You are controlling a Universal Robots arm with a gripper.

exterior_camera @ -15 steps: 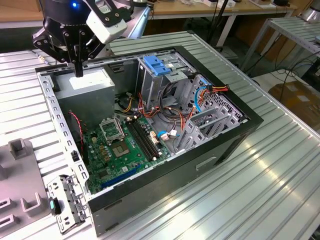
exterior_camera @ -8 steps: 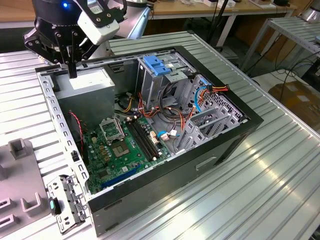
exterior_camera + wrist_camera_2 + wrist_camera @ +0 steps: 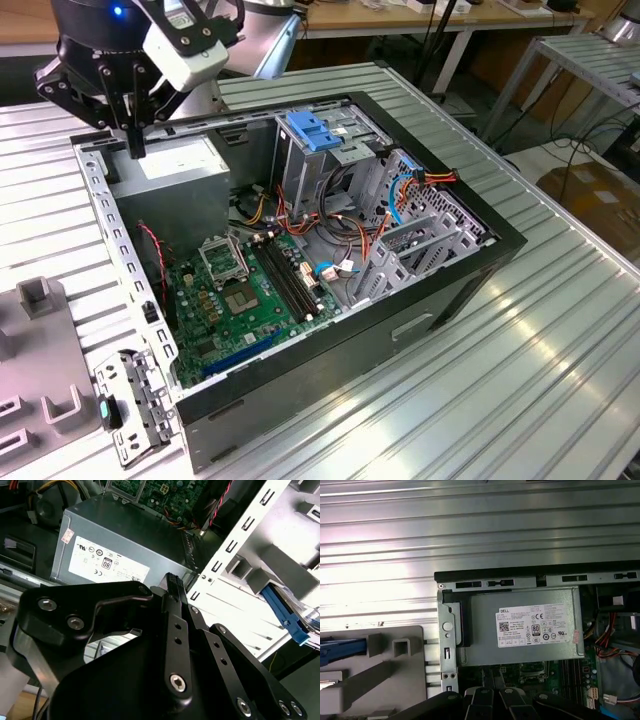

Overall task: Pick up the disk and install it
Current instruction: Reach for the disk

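The disk (image 3: 282,612) shows a bright blue carrier edge beside grey fixture (image 3: 280,567)

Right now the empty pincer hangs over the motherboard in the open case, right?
Not quite: the empty pincer hangs over the grey power supply in the open case, not the motherboard. The exterior view shows it.
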